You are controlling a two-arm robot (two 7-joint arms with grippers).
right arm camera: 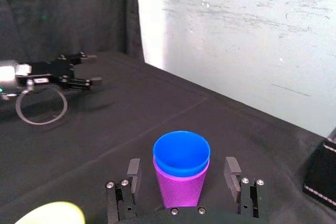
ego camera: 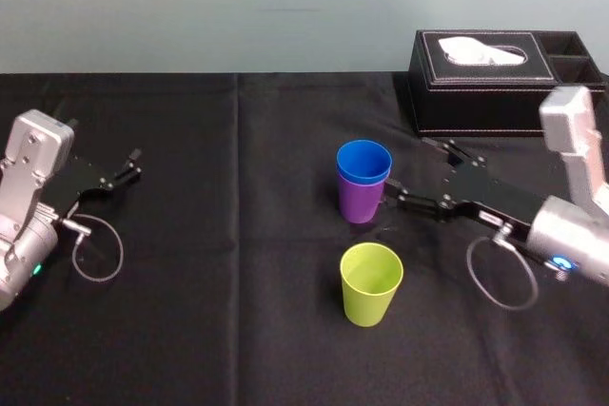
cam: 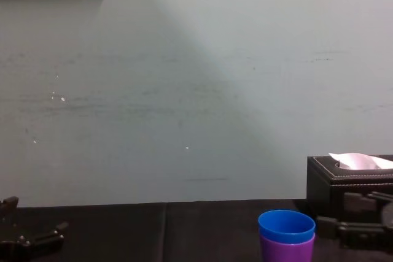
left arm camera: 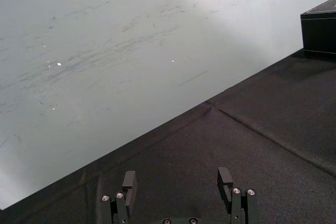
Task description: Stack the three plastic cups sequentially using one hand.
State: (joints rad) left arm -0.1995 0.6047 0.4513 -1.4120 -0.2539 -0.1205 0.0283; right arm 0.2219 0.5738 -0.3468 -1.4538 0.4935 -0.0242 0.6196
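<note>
Showing three cups: blue (ego camera: 363, 160) inside purple (ego camera: 361, 204), yellow-green (ego camera: 371, 284) apart.

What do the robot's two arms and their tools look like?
The left arm and right arm are silver-grey shells. The left tool and right tool are black, with thin flat fingers. A thin cable loop hangs at each wrist.

There are three cups: one blue cup (ego camera: 363, 161), one purple cup (ego camera: 361, 204) and one yellow-green cup (ego camera: 371, 284). There is one black tissue box (ego camera: 495, 94). There are two end effectors: one left end effector (ego camera: 136, 164) and one right end effector (right arm camera: 182, 167). There is one worktop (ego camera: 219, 330).
</note>
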